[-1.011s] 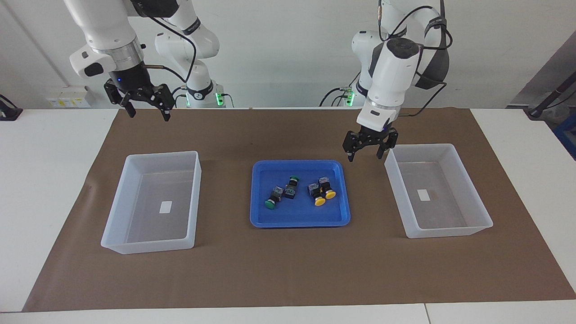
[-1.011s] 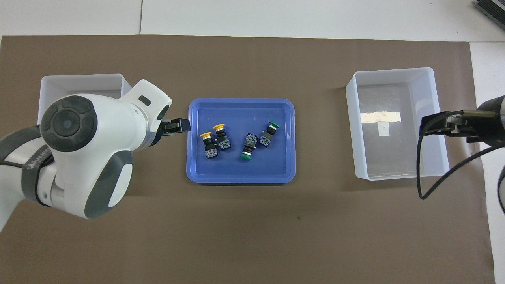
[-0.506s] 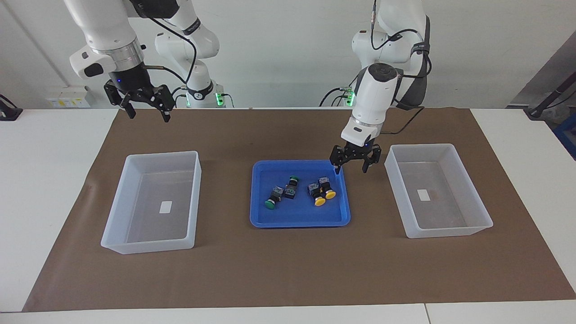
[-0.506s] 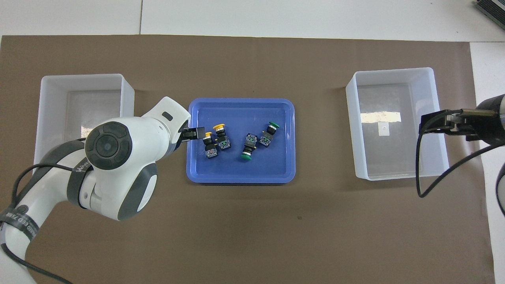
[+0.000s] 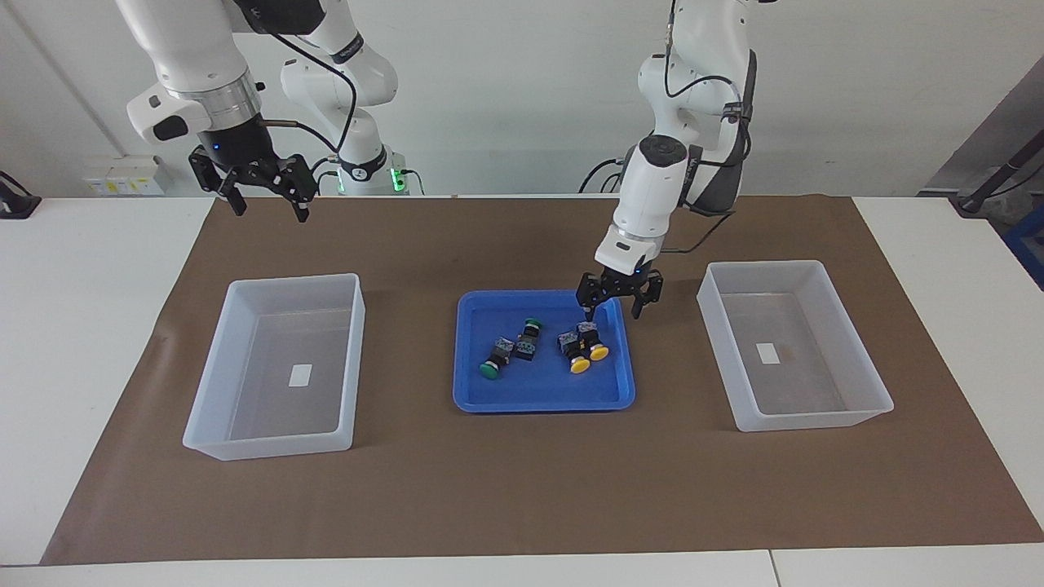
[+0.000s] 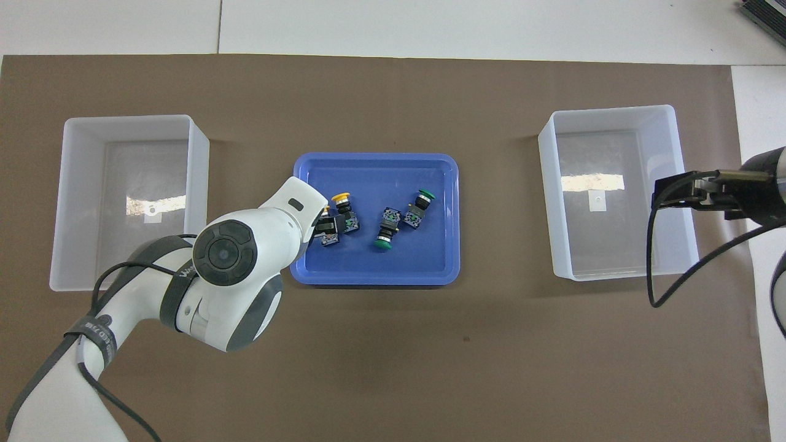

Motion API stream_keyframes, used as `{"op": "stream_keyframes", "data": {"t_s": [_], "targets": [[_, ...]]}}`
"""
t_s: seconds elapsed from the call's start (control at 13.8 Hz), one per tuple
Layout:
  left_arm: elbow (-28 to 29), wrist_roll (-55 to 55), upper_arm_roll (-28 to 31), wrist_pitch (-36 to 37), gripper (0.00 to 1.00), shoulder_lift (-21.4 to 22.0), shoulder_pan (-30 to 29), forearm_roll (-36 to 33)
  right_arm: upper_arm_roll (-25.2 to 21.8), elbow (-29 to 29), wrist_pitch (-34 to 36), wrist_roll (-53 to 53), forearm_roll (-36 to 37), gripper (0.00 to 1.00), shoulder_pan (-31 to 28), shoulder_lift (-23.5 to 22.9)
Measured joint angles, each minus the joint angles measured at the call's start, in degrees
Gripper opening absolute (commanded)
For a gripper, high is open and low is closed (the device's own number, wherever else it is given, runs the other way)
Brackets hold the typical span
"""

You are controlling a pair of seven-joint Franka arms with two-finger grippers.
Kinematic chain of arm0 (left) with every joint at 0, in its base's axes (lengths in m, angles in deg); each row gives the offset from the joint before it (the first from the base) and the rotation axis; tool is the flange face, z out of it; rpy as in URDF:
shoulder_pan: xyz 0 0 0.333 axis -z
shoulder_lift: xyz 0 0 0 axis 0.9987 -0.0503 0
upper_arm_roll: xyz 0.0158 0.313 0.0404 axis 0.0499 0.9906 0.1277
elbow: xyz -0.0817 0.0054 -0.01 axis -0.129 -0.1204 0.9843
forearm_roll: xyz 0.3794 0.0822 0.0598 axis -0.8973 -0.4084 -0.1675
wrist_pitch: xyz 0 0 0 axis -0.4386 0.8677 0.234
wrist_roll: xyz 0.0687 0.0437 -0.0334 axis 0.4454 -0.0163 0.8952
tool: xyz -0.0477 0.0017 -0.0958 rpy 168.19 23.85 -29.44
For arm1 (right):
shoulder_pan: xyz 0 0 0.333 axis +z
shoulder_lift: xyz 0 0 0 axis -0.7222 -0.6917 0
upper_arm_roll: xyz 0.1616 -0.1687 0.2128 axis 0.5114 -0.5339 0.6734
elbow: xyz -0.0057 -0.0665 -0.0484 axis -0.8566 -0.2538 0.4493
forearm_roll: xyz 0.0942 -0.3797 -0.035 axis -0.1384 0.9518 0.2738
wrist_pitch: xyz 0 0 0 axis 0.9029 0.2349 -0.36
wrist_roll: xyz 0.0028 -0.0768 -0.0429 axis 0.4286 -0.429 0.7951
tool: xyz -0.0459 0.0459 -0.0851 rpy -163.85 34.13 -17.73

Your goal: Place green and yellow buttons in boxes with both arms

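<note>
Four small push-button switches, two round green caps (image 5: 490, 370), two round yellow caps (image 5: 580, 366), blocky black-grey bodies, lie on sides in shallow blue plastic tray (image 5: 477, 399) mid-desk, between two empty translucent white rectangular bins (image 5: 214, 439) (image 5: 873, 410).

Left claw (image 5: 612, 308) over tray edge just above yellow pair, jaws wide apart, nothing held.

Right claw (image 5: 263, 202) waits high over desk, jaws apart, empty.

Judgement: switches light, rigid, not fragile; domed caps likely slippery. Grip flat-sided body; yellow pair touching, crowding risk.

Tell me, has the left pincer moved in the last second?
Yes. The left pincer, open, has come away from the box at its arm's end and now hangs over the blue tray's corner, above the yellow buttons.
</note>
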Motion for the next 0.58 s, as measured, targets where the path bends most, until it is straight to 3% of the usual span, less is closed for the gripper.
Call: {"op": "stream_keyframes", "data": {"t_s": [0.58], "targets": [[0.05,0.04,0.3,-0.61,1.0,-2.24,0.0,0.0,0.0,-0.44,0.0,0.0,0.0,1.0,0.0,0.0]]}}
